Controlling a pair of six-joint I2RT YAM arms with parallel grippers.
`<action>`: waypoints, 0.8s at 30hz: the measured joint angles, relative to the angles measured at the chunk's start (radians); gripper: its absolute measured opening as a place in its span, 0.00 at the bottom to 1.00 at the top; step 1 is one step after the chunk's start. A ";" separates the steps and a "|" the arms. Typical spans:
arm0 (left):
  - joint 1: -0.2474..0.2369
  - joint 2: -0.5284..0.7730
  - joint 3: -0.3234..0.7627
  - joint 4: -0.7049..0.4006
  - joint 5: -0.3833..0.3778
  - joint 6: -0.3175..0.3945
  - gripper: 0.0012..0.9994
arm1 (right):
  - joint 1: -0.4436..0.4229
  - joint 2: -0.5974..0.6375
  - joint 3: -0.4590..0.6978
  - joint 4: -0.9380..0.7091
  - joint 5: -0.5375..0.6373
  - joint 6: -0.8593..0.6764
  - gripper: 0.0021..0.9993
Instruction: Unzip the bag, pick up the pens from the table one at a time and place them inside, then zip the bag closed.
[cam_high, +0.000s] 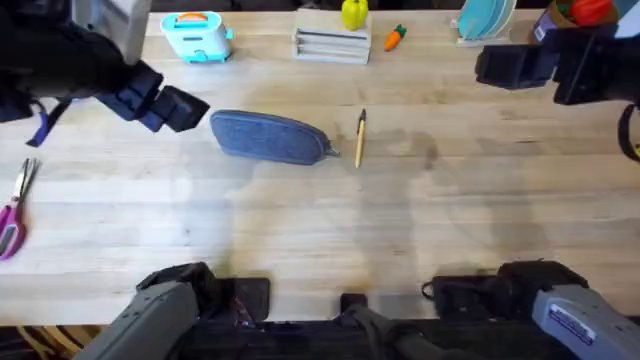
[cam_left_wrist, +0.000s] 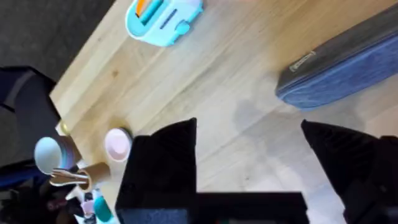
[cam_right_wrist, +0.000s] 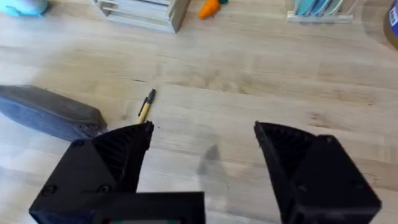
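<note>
So the slim grey-blue fabric pencil pouch (cam_high: 270, 136) is lying flat on the pale plank wooden tabletop (cam_high: 320, 230), looks zipped shut as far as I can tell, with its small pull tab at the end nearest the yellow-tan pen with the dark tip (cam_high: 360, 136), which sits just beside that end without touching. The left gripper (cam_left_wrist: 249, 162) hovers near the pouch's other end with its jaws spread wide and nothing in them, and the right gripper (cam_right_wrist: 202, 155) hangs above the table on the pen's side, also wide open and empty. My worry: that tab is tiny and right next to the pen, so a sloppy reach could knock the pen rolling. Also, if nothing pins the pouch, tugging the zipper will probably just drag the whole pouch along.
</note>
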 joint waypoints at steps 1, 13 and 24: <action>0.025 0.004 0.000 0.005 0.028 0.040 0.99 | 0.000 0.000 0.000 0.000 0.000 0.001 1.00; 0.137 0.089 0.000 -0.004 0.172 0.330 0.99 | 0.000 0.000 0.000 -0.001 0.000 0.001 1.00; 0.137 0.331 0.000 -0.012 0.278 0.780 0.99 | 0.000 0.000 0.000 -0.001 0.000 0.004 1.00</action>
